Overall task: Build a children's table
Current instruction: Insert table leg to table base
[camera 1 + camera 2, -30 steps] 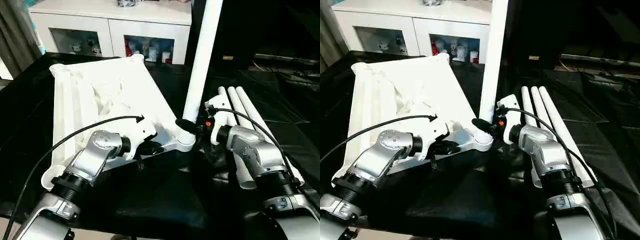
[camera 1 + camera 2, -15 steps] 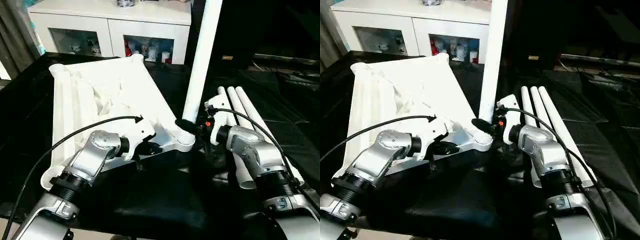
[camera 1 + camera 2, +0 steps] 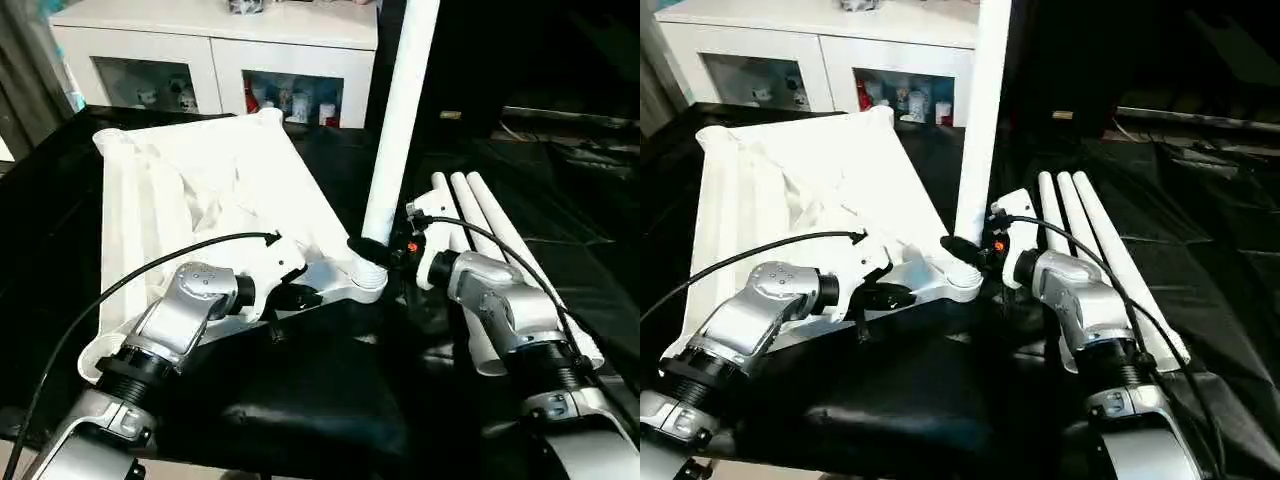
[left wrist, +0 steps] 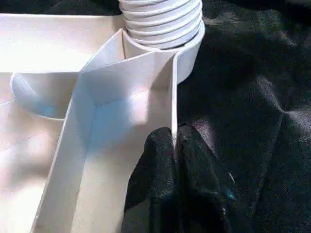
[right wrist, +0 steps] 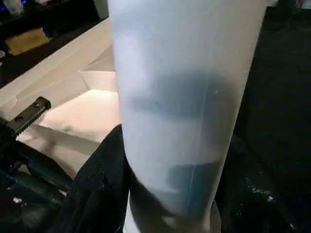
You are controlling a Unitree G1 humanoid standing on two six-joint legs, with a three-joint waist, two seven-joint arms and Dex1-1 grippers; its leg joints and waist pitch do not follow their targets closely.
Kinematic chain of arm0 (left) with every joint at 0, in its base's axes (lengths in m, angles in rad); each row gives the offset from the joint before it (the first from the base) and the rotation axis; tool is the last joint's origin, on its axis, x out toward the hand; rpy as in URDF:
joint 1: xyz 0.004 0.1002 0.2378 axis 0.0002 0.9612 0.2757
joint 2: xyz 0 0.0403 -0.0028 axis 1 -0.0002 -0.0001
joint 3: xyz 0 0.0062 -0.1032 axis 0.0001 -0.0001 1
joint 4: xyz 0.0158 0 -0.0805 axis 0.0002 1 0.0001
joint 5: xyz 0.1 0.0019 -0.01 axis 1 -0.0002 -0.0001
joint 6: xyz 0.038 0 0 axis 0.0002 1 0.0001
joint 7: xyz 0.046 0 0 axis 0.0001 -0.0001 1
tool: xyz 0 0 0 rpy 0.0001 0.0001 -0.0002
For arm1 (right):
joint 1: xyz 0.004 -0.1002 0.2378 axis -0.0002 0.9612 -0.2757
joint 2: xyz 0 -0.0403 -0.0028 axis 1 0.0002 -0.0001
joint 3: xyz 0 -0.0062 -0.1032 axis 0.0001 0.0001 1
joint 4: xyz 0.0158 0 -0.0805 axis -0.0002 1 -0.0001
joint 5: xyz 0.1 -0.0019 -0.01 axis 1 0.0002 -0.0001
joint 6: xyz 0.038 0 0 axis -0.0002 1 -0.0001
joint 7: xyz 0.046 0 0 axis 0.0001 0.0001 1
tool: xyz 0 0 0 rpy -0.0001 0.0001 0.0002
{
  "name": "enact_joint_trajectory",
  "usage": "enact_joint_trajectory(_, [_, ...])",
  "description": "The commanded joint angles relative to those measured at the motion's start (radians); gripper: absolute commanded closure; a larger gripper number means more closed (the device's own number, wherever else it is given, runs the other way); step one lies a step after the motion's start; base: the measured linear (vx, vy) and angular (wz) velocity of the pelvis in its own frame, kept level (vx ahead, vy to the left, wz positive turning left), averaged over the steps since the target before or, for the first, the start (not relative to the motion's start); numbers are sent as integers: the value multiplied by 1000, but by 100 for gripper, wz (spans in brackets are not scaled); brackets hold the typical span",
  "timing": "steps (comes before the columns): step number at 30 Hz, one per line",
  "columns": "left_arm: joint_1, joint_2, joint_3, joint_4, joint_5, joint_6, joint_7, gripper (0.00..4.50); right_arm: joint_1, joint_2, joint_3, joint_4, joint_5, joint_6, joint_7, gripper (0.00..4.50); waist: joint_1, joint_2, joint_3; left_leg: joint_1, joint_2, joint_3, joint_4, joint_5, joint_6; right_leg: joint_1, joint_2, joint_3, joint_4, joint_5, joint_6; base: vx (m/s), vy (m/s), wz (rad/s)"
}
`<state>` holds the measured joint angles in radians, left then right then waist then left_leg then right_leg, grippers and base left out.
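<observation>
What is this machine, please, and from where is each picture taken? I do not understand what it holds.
It is a humanoid robot building a children's table. Two pictures come from cameras in its head, looking down over its silver arms; two come from cameras on its wrists. On the black cloth lies the white tabletop, underside up. The left gripper pinches its thin edge wall. The right gripper holds one upright leg, standing in a corner socket. Three more legs lie beside it.
</observation>
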<state>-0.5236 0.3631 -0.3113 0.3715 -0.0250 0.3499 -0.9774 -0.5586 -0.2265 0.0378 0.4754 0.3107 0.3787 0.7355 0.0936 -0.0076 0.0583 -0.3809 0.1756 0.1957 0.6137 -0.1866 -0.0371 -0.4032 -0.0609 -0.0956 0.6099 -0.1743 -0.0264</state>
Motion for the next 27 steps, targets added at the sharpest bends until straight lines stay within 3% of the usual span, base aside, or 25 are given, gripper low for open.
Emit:
enact_joint_trajectory(1, [-2,-13,10,-23,-26,2,-2,450,19,4,-21,27,6,-7,-21,259,1,-7,-68,24,69,-35,-79,-177,13,47,-111,69,-83,-314,-159,0,0,0])
enact_joint_trajectory(7, [-2,-16,14,-18,-24,1,-1,450,69,26,-99,50,57,-35,-48,259,2,-5,-69,24,69,-34,-79,-176,17,48,-110,69,-82,-293,-169,0,0,0])
enact_joint_trajectory(12, [-10,-18,16,-8,-21,-3,4,450,118,43,-133,31,78,-70,-49,259,1,0,-67,25,70,-35,-81,-193,13,45,-110,68,-83,-289,-176,0,0,0])
enact_joint_trajectory(13, [-15,-20,18,0,-19,-7,7,450,139,43,-122,24,50,-119,-62,259,2,0,-66,25,69,-34,-81,-200,11,45,-110,69,-85,-299,-172,0,0,0])
enact_joint_trajectory(14, [-15,-20,18,0,-19,-7,7,450,139,43,-122,24,50,-119,-62,259,3,5,-65,25,69,-35,-82,-204,8,44,-111,69,-86,-306,-169,0,0,0])
enact_joint_trajectory(16, [-18,-21,19,5,-18,-9,10,450,153,42,-112,19,29,-154,-73,259,4,2,-63,27,70,-36,-84,-225,3,43,-112,69,-90,-336,-161,0,0,0])
enact_joint_trajectory(19, [-27,-24,21,17,-17,-13,13,450,203,52,-92,6,-2,-237,-77,259,4,5,-61,27,69,-37,-86,-245,-1,41,-111,69,-96,-364,-150,0,0,0])
enact_joint_trajectory(25, [-31,-29,20,24,-14,-15,14,450,229,63,-83,-2,-8,-268,-73,259,4,7,-57,29,69,-40,-90,-265,4,41,-111,69,-100,-394,-143,0,0,0])
enact_joint_trajectory(27, [-31,-28,16,25,-12,-16,9,450,228,49,-40,0,-42,-274,-65,259,4,4,-56,29,69,-39,-91,-264,6,42,-111,69,-102,-396,-142,0,0,0])
